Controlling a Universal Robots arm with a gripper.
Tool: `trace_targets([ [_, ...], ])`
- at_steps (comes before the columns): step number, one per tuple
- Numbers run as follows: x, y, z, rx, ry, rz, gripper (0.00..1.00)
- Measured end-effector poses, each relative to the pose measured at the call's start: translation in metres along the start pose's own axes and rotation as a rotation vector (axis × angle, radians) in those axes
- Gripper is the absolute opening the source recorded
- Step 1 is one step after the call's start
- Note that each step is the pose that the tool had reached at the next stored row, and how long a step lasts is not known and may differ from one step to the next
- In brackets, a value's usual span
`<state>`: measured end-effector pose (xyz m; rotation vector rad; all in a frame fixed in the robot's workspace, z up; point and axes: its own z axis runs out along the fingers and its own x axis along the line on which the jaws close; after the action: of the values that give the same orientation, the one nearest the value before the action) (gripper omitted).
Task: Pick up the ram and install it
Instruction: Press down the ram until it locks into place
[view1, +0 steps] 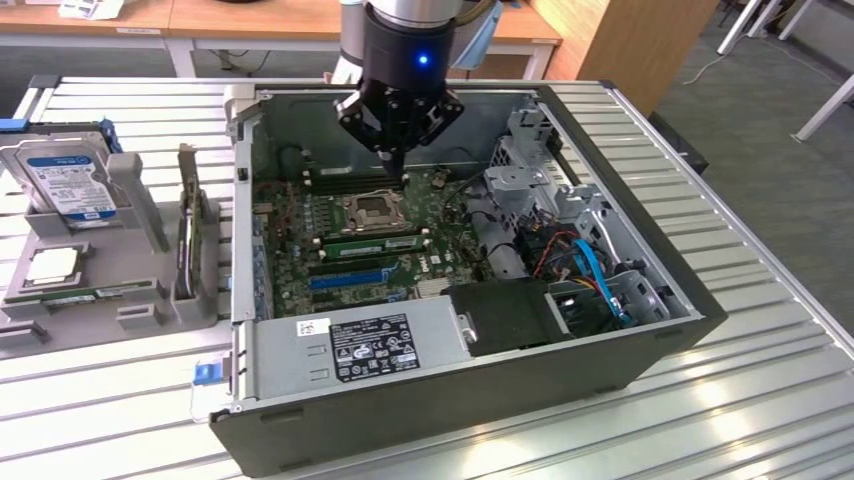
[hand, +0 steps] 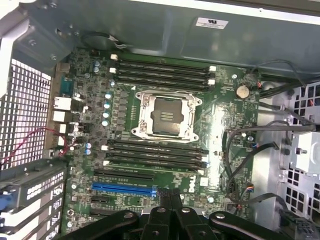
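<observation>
The ram (view1: 83, 296), a long narrow green stick, lies flat in the grey holder (view1: 134, 215) at the exterior view's left, outside the computer case (view1: 441, 420). My gripper (view1: 391, 165) hangs over the far part of the motherboard (view1: 300, 215), well apart from the ram. In the wrist view the gripper (hand: 170, 201) is shut with nothing between its fingers. Below it are the empty processor socket (hand: 165, 116) and black memory slots (hand: 160, 72) on both sides. Another green strip (view1: 374, 243) seems to stand in a slot beside the socket.
The holder also carries a silver hard drive (view1: 64, 185), a square processor chip (view1: 54, 265) and a green board on edge (view1: 195, 230). Inside the case are a power supply (view1: 360, 345), loose cables (view1: 587, 270) and a drive cage (view1: 527, 190). Its metal walls stand all round.
</observation>
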<state>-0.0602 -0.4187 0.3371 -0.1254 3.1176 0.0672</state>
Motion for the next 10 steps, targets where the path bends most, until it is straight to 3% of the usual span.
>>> trace_targets([
  [5,0.0006,0.0000,0.0000,-0.0025,0.0254,0.004,0.10],
  [10,0.0006,0.0000,0.0005,-0.0029,0.0275,0.004,0.10],
])
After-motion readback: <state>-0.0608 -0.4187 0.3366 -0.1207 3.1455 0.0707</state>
